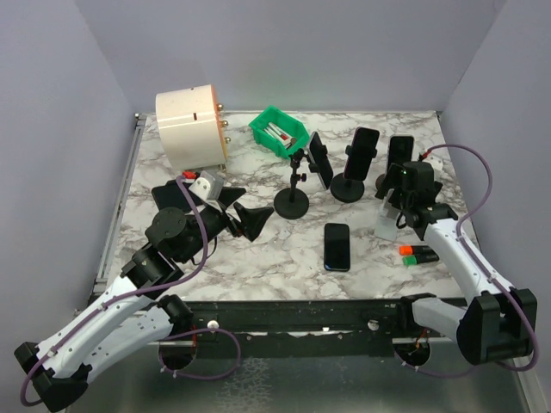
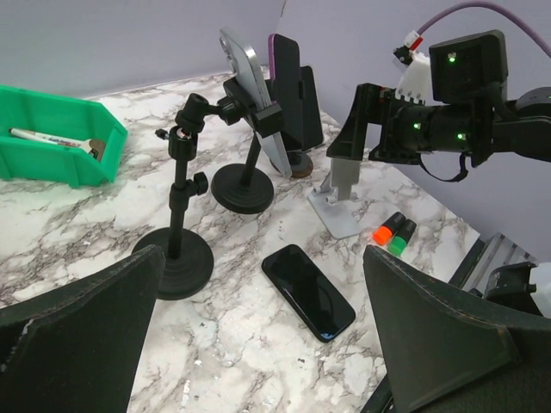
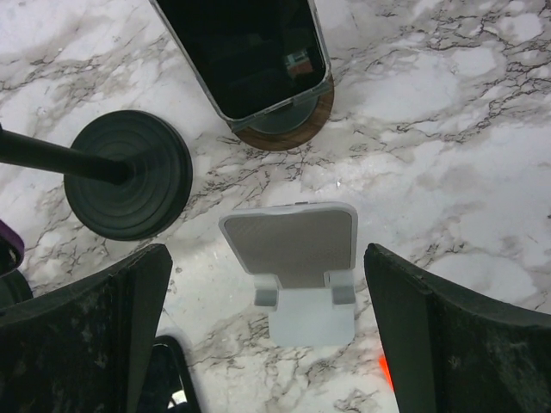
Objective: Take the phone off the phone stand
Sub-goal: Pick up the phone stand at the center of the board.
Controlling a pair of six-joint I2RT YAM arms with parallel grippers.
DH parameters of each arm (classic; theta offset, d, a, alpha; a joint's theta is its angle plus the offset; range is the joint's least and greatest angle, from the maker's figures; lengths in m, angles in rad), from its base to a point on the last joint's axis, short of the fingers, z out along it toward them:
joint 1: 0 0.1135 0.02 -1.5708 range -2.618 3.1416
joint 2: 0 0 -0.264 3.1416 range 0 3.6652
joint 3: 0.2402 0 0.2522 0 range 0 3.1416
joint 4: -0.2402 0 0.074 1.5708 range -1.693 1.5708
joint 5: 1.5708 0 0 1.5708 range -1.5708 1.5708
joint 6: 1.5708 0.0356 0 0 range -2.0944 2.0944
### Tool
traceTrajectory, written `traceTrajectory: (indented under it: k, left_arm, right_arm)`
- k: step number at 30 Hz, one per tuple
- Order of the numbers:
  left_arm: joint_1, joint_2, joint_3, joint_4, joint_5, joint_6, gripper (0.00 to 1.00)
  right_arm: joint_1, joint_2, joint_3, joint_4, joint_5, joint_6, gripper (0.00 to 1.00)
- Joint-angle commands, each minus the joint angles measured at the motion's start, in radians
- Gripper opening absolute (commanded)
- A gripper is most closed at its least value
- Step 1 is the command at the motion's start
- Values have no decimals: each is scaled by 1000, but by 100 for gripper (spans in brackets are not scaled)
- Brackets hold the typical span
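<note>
A black phone (image 1: 337, 246) lies flat on the marble table, screen up, also in the left wrist view (image 2: 308, 291). A white phone stand (image 3: 297, 275) stands empty below my right gripper (image 3: 267, 258), which hangs open above it, one finger on each side, touching nothing. In the top view the white stand (image 1: 389, 225) shows partly under the right gripper (image 1: 398, 206). My left gripper (image 1: 250, 206) is open and empty, left of the flat phone, its jaws wide in the left wrist view (image 2: 263, 284).
Three other phones sit in stands at the back: one on a black jointed stand (image 1: 320, 160), one on a black round-base stand (image 1: 365, 151), one on a wooden base (image 1: 399, 155). A green bin (image 1: 279, 131), a cream cylinder (image 1: 189, 126) and orange and green markers (image 1: 417, 254) stand around.
</note>
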Motion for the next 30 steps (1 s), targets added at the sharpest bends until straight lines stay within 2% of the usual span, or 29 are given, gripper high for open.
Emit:
traceTrajectory:
  k: [1,12,19,21,24,27,30]
  left_arm:
    - [-7,-14,23,12,31,-9,99]
    - [-6,-20,23,18,40,-15,99]
    - [-9,-25,21,18,43,-17,99]
    - [-9,-25,21,20,44,-17,99]
    - [-10,-23,20,21,45,-18,99]
    - [-11,-20,20,22,53,-22,99]
    - [-13,-20,21,23,63,-25,99]
  right_arm:
    - [-6,55,-9,69,37,-16,100]
    - [-13,147,-7,102,74,-26,100]
    - [-14,184,-45,136,64,-29,92]
    - [-14,187,-49,141,60,-32,87]
    - [-14,174,-42,128,59,-34,75]
    - [-14,121,-33,99,65,-40,63]
    - [-14,64,-14,59,82,-51,55]
